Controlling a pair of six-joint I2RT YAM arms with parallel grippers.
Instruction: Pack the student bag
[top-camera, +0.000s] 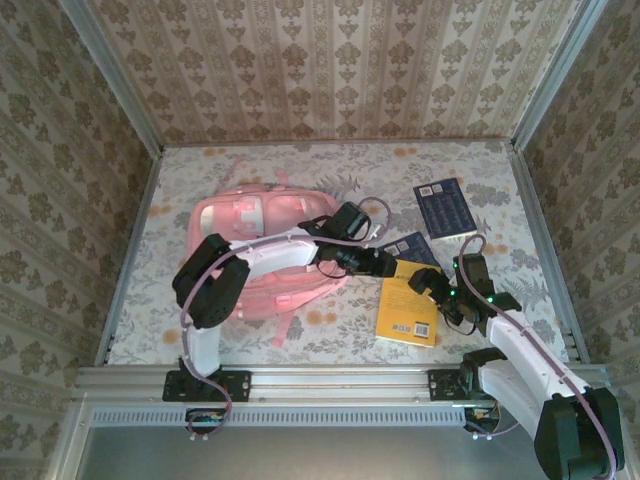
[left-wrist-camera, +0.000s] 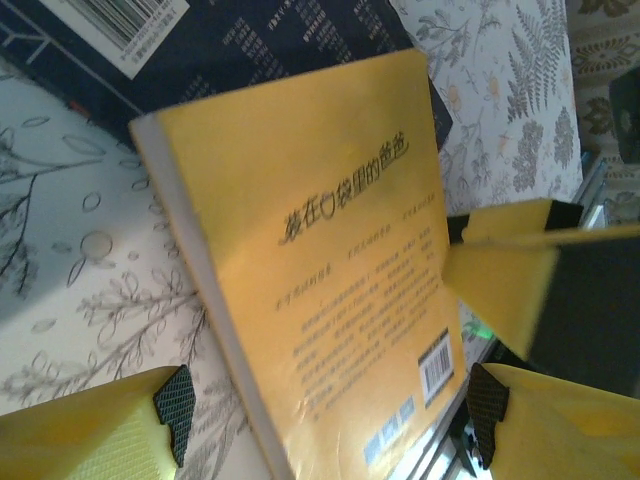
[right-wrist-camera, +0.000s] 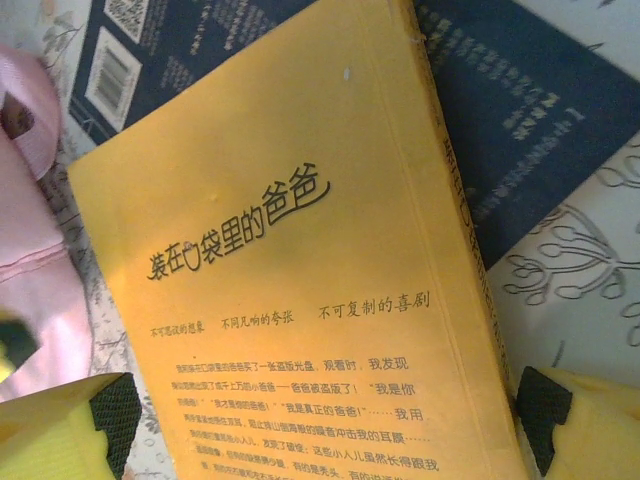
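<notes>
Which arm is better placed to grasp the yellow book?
Probably right: the right tool, open, brackets the yellow book, pads beside both long edges. The left tool also straddles it, but the left arm reaches across the pink backpack.

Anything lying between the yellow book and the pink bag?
Nothing visible on the table between the yellow book and the bag. The book's far end overlaps a dark blue book, and the left arm reaches across the bag.

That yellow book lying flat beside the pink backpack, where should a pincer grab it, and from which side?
Probably the far end, pinched across the spine and page edge from above. The yellow book lies flat, but that end rests on a dark blue book, leaving its long edges slightly lifted there.
</notes>
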